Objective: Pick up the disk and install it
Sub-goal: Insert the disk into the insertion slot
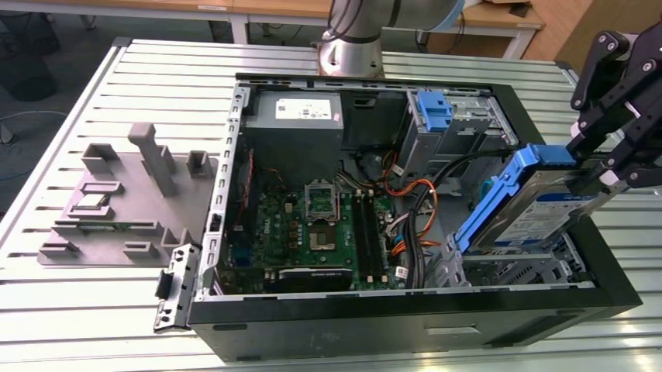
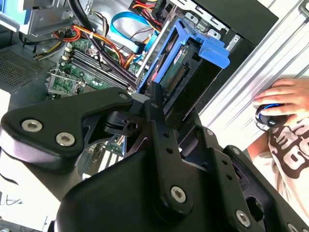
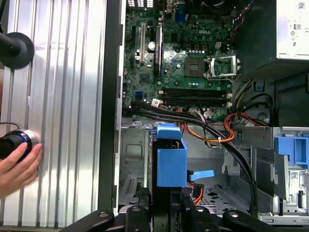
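One claw [image 1: 598, 172] grips the disk [image 1: 532, 209], tilted over its bay [image 1: 517, 267]; misalignment could jam it against loose cables [image 1: 419, 205].

Computer case [image 1: 414, 325] set open on the tabletop [image 1: 104, 85], near its middle. Arm base [image 1: 349, 46] seen just behind the case. Fixture block [image 1: 124, 201] placed on the tabletop at the exterior view's left, apart from the case.

Inside the case:
- Motherboard [image 1: 310, 232] laid on the floor.
- Power supply [image 1: 294, 116] fitted behind the motherboard.
- Drive cage [image 1: 455, 116] fixed at the rear, toward the exterior view's right.
- Cables [image 1: 414, 205] run between motherboard and front bay.

Disk [image 1: 528, 205] held tilted over that bay, upper end clamped by the gripper [image 1: 594, 174].

In the first wrist view a hand [image 3: 17, 166] is noted at the tabletop, outside the case wall.
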You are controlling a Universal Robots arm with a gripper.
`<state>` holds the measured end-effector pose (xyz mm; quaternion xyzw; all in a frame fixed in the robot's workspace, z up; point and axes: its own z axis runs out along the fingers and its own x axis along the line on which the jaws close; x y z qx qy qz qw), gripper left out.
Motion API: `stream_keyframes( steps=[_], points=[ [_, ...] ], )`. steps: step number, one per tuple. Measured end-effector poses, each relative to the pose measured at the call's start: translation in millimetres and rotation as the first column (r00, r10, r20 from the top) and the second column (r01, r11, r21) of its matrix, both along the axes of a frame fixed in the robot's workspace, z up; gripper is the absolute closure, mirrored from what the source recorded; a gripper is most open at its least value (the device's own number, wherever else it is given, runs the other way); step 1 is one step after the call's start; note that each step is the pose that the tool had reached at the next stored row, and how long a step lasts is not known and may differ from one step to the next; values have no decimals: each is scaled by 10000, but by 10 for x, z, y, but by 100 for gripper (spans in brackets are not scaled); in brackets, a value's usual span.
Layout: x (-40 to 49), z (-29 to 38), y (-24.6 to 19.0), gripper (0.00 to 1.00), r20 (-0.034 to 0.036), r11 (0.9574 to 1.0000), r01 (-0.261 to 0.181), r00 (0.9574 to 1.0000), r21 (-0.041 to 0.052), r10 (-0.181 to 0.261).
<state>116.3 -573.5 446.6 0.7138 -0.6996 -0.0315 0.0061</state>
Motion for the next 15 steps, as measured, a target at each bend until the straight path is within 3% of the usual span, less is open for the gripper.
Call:
stream_keyframes(
  steps=[15],
  points=[
    [0,-148,0,65,0,10000,0,10000,-2,0]
  ],
)
